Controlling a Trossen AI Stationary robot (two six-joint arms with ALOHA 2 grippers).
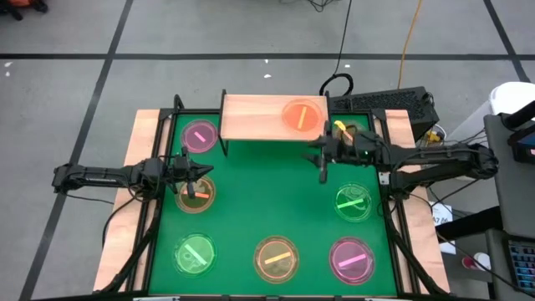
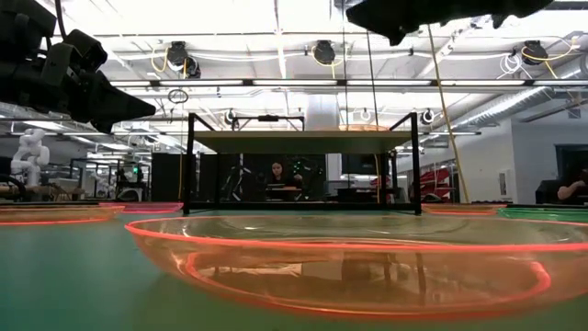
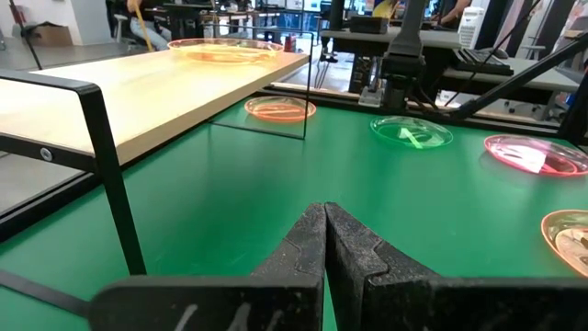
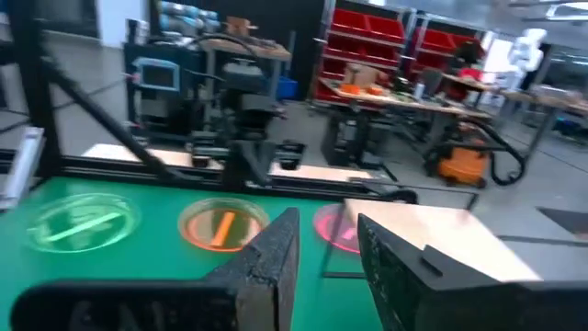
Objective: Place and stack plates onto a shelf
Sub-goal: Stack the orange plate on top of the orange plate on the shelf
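Note:
The shelf [image 1: 259,117] stands at the far middle of the green mat, and one orange plate [image 1: 303,114] lies flat on its right half. Several more plates lie flat on the mat: pink [image 1: 200,135], orange [image 1: 196,194], green [image 1: 195,253], orange [image 1: 276,257], pink [image 1: 350,258], green [image 1: 354,201] and an orange one [image 1: 345,131] partly under the right arm. My right gripper [image 4: 329,253] hangs open and empty in front of the shelf's right end [image 1: 314,150]. My left gripper [image 3: 324,248] is shut and empty at the mat's left [image 1: 201,174], above the orange plate there.
The shelf's thin black legs [image 3: 110,165] stand close to the left gripper. A dark keyboard [image 1: 393,102] and cables lie beyond the table's far right corner. The mat's middle [image 1: 276,192] is bare. People sit in the room behind [image 2: 276,175].

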